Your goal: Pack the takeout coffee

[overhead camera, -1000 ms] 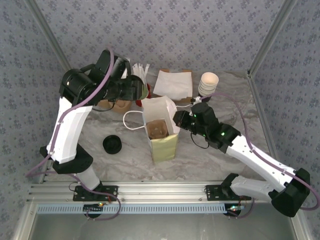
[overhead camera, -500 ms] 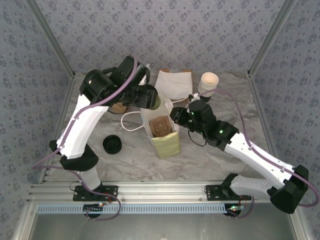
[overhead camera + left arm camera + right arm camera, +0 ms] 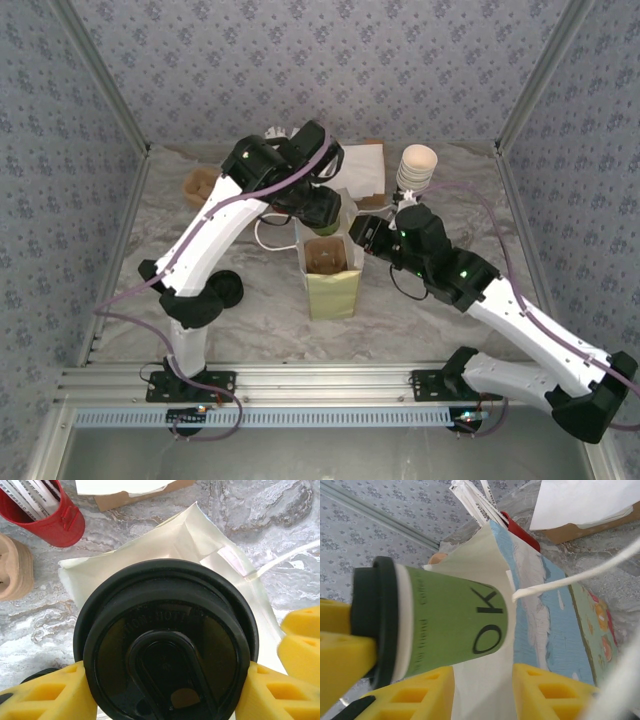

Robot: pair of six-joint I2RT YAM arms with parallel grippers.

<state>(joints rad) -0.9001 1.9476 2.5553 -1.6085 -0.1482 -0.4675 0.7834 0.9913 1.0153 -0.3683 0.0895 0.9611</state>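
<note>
Left wrist view: left hand (image 3: 162, 695) clamps black-lidded green paper cup (image 3: 165, 630) over white-and-yellow paper bag (image 3: 165, 540); right hand (image 3: 482, 695) parted about its rim; red cup (image 3: 50, 517) beside.

- L arm (image 3: 215, 225) rose from its base at the near-left table edge, shoulder joint low, long white link slanting up & rt to a high elbow at the back.
- L forearm folded back down twd centre; wrist bent over, pincer pointing downwd.
- L pincer (image 3: 322, 215) was clamped on the coffee cup (image 3: 450, 625); in the L wrist view, yellow fingers (image 3: 50, 695) pressed opp. sides of the lid rim.
- R arm (image 3: 520, 320) ran from the near-rt base, elbow low at far rt, white link slanting up & left twd centre; green lights lit on the wrist.
- R pincer (image 3: 358, 232) sat just rt of the L pincer, approx. same height.
- R jaws stood apart, a clear gap btwn the yellow fingers (image 3: 420, 695).
</note>
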